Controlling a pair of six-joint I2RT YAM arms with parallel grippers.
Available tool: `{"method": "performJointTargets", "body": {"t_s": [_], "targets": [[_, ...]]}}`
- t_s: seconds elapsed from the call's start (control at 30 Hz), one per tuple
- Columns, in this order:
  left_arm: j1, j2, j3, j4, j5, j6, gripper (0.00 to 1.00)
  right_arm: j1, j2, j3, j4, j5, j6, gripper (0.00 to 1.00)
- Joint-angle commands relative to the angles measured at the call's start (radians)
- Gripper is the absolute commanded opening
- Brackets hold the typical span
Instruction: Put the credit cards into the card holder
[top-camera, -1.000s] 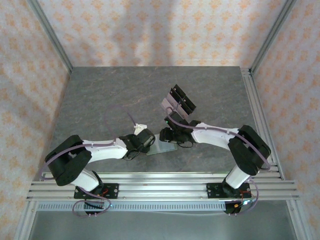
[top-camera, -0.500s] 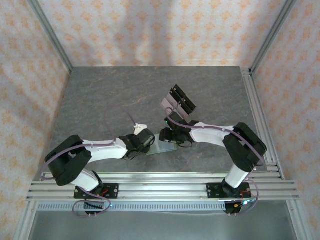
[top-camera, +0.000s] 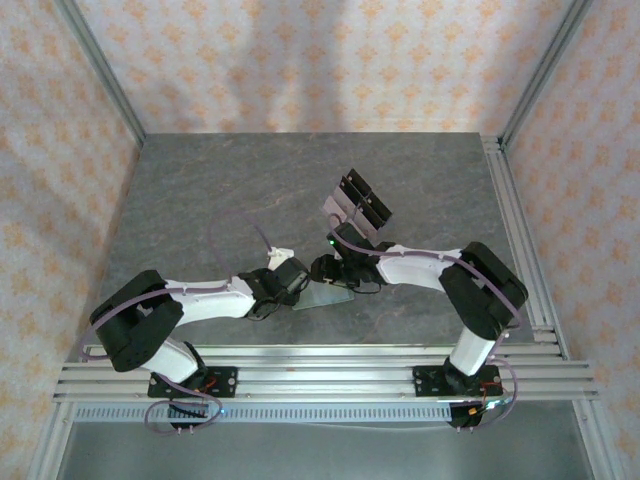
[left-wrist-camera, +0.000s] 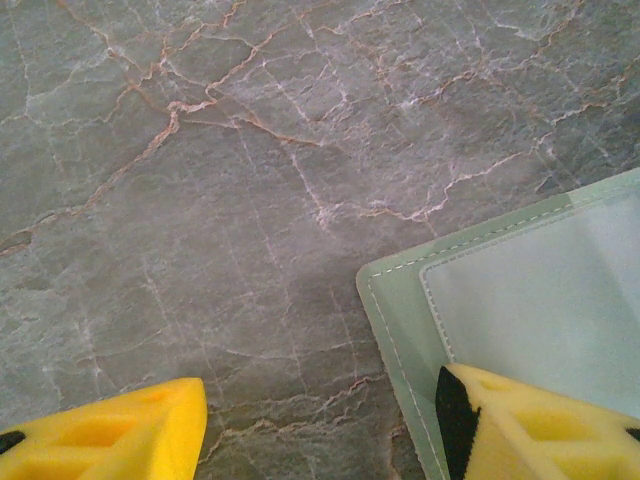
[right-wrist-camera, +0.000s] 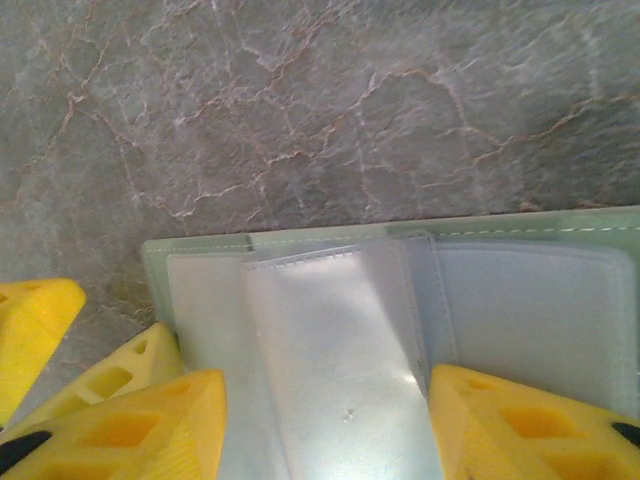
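Observation:
The sage-green card holder (top-camera: 326, 294) lies unfolded on the stone table between my two grippers, its clear sleeves up. My left gripper (top-camera: 293, 284) is open at the holder's left end. In the left wrist view its (left-wrist-camera: 320, 425) right finger (left-wrist-camera: 530, 430) rests over the holder's (left-wrist-camera: 520, 290) corner, the left finger over bare table. My right gripper (top-camera: 331, 272) stands open over the holder. In the right wrist view it (right-wrist-camera: 325, 425) straddles a loose clear sleeve (right-wrist-camera: 340, 360) of the holder (right-wrist-camera: 530, 290). A greyish-mauve credit card (top-camera: 335, 207) leans in the rack behind.
A clear tilted acrylic rack with black parts (top-camera: 362, 201) stands just behind the right gripper. Aluminium rails (top-camera: 320, 375) run along the near edge and the right side. Patterned walls enclose the table (top-camera: 200, 190), which has open stone surface at the back and left.
The right arm has drawn its elbow in and shifted its gripper slightly left over the card holder. The left arm and the holder have stayed put.

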Motion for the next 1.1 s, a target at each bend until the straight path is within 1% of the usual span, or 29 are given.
{"method": "performJointTargets", "body": {"t_s": [0.0, 0.17, 0.27, 0.43, 0.63, 0.87, 1.07], "targets": [[0.008, -0.014, 0.010, 0.002, -0.024, 0.017, 0.63, 0.016, 0.020, 0.011, 0.040, -0.044, 0.036, 0.56], [0.009, -0.075, 0.002, -0.010, -0.030, 0.013, 0.63, 0.033, 0.036, 0.033, 0.049, -0.056, 0.054, 0.56], [0.011, -0.137, -0.017, -0.010, -0.036, 0.005, 0.63, 0.040, 0.040, 0.045, 0.050, -0.057, 0.061, 0.56], [0.014, -0.265, -0.065, -0.014, -0.077, -0.035, 0.64, 0.055, 0.047, 0.070, 0.049, -0.061, 0.072, 0.56], [0.027, -0.374, -0.098, -0.051, -0.117, -0.072, 0.64, 0.083, 0.078, 0.119, 0.044, -0.075, 0.084, 0.56], [0.063, -0.440, -0.107, -0.072, -0.113, -0.081, 0.64, 0.138, 0.107, 0.185, 0.015, -0.076, 0.090, 0.56], [0.082, -0.477, -0.101, -0.096, -0.124, -0.081, 0.64, 0.215, 0.136, 0.277, -0.033, -0.090, 0.091, 0.56]]}}
